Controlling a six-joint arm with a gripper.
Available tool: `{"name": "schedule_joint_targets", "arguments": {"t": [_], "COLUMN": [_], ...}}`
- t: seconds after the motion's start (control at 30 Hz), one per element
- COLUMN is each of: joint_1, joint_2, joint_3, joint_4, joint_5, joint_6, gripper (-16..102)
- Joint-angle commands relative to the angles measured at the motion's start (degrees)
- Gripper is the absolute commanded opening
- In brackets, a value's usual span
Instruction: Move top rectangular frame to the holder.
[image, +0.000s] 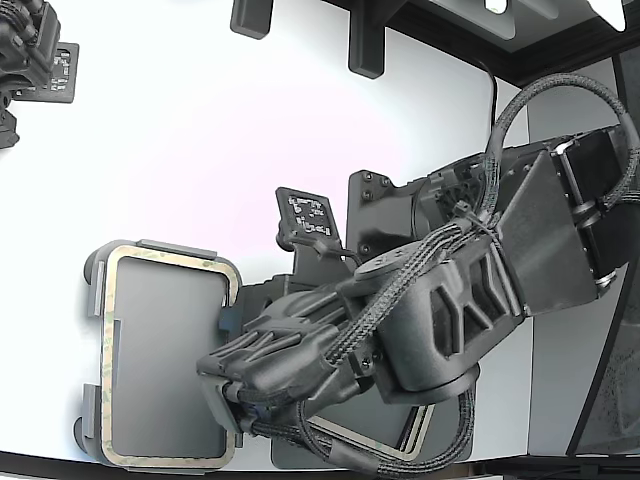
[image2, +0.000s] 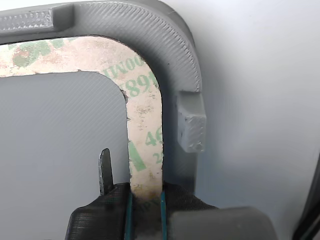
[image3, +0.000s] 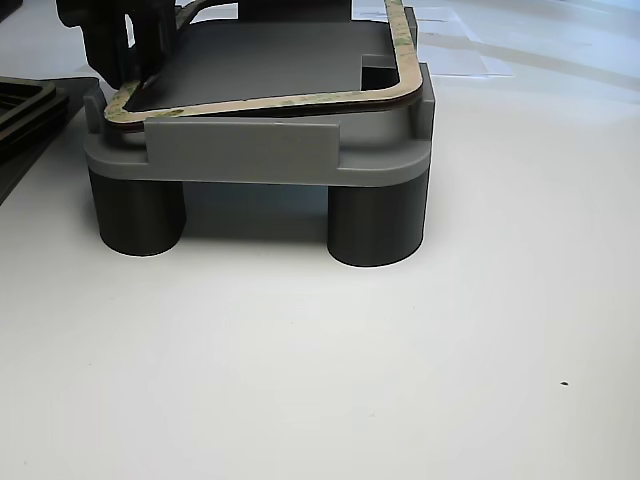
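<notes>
The top rectangular frame (image: 112, 330) is beige-tan with green specks and lies in the holder (image: 92, 290), a light grey tray on round feet, at the lower left of the exterior view. My gripper (image: 224, 332) is shut on the frame's long side nearest the arm. In the wrist view the frame's strip (image2: 145, 130) runs between my fingertips at the gripper (image2: 146, 197), inside the holder's raised rim (image2: 170, 45). In the other view the frame (image3: 300, 100) sits across the holder (image3: 250, 150), with the gripper (image3: 125, 55) at its near left corner.
Another frame (image: 412, 438) on a dark grey mat lies under the arm at the exterior view's lower right. A second arm (image: 25, 50) is at the top left. Black brackets (image: 365, 45) stand at the top. In the other view a dark flat stack (image3: 20, 100) lies left of the holder.
</notes>
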Motion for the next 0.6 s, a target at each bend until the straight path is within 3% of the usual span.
{"name": "schedule_joint_targets", "arguments": {"t": [0.0, 0.57], "joint_1": [-0.4, -0.3], "joint_2": [0.9, 0.3], "joint_3": [-1.7, -1.6], "joint_4": [0.6, 0.6], "joint_5": [-0.2, -0.4], "joint_6": [0.2, 1.1], "gripper": [-10, -10]}}
